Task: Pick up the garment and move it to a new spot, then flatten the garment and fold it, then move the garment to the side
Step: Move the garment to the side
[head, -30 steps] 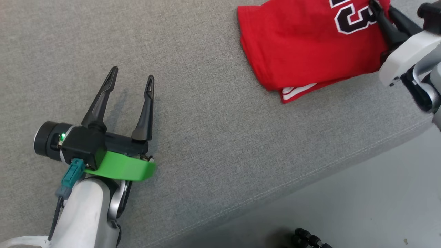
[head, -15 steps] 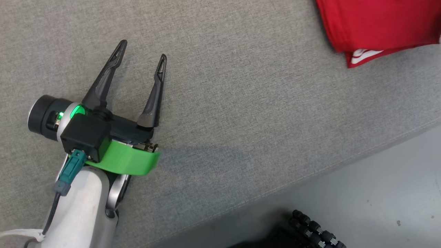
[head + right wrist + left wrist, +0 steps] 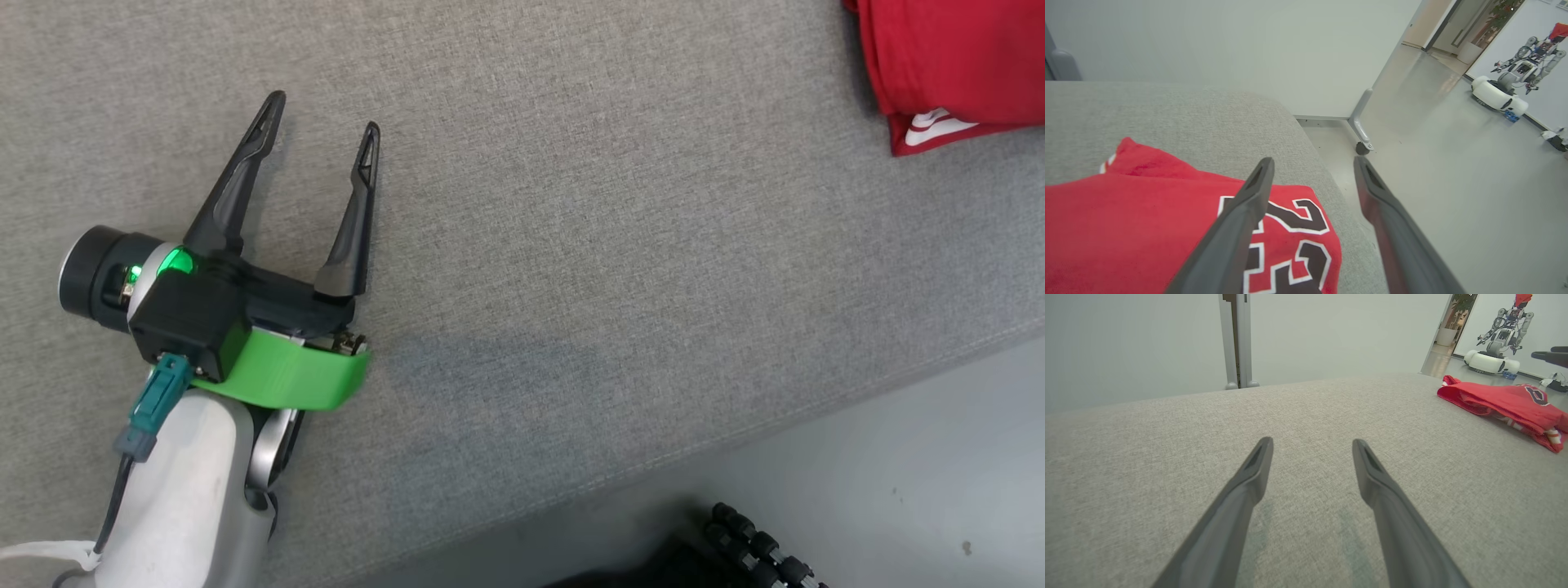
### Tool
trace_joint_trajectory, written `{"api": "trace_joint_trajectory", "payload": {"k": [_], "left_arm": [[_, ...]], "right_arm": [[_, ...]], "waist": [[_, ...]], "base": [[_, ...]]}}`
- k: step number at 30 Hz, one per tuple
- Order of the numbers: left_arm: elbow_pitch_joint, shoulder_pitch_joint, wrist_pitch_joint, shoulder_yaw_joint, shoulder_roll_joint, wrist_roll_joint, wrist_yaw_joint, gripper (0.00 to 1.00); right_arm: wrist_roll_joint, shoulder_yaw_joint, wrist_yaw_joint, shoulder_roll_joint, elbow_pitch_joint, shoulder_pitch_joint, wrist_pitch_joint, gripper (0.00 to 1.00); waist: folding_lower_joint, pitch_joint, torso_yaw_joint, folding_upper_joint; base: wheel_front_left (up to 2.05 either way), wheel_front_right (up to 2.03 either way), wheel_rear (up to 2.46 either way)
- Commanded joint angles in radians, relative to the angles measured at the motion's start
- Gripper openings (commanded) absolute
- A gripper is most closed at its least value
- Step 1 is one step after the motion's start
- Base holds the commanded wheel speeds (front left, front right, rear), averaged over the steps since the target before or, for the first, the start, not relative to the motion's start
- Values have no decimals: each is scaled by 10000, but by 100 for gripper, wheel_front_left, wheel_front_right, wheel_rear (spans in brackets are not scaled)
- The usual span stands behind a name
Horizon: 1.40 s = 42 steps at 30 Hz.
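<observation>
Folded red garment (image 3: 955,57) lies flat on the grey cushion (image 3: 571,245), in the upper right corner of the head view and cut by the frame edge. In the right wrist view it sits lower left, black-and-white numerals up, near the cushion's end.

My right gripper (image 3: 1314,160): fingers spread, nothing between them. Contact with the cloth: cannot tell.

My left gripper (image 3: 325,112): fingers spread wide, empty, in the left half of the head view, well apart from the garment.

Pale floor (image 3: 898,457) at lower right.
</observation>
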Motion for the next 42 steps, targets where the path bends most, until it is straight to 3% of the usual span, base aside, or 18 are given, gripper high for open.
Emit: {"api": "trace_joint_trajectory", "payload": {"k": [1,4,9,16,21,31,42], "left_arm": [[22,-84,-65,71,35,-11,40,100],[239,104,-200,160,49,-97,152,100],[635,506,-453,402,20,-300,361,100],[1081,1146,-814,774,-296,-630,704,100],[1290,1594,-903,971,-420,-774,830,100],[1669,2576,-933,1136,-678,-881,792,100],[2089,3395,-928,1314,-803,-849,694,100]], "right_arm": [[-36,-83,-15,213,-187,204,-19,100],[-304,-690,-16,956,-1911,1109,-19,100],[-431,-721,-15,2073,-4875,2906,-19,100],[-260,-149,-15,2881,-7635,5427,-21,100],[-346,231,-15,3213,-8377,6508,-20,100],[-603,557,-15,3851,-8637,8372,-20,100],[-880,477,-15,4396,-8533,10048,-20,100]], "waist": [[0,-193,127,-1],[0,-544,237,-1],[0,-1281,530,-1],[0,-2434,1350,-1],[0,-3121,1810,-1],[0,-4569,2395,-1],[0,-5691,2439,-1]], "base": [[0,0,0],[0,0,0],[0,0,0],[0,0,0],[0,0,0],[0,0,0],[0,0,0]]}}
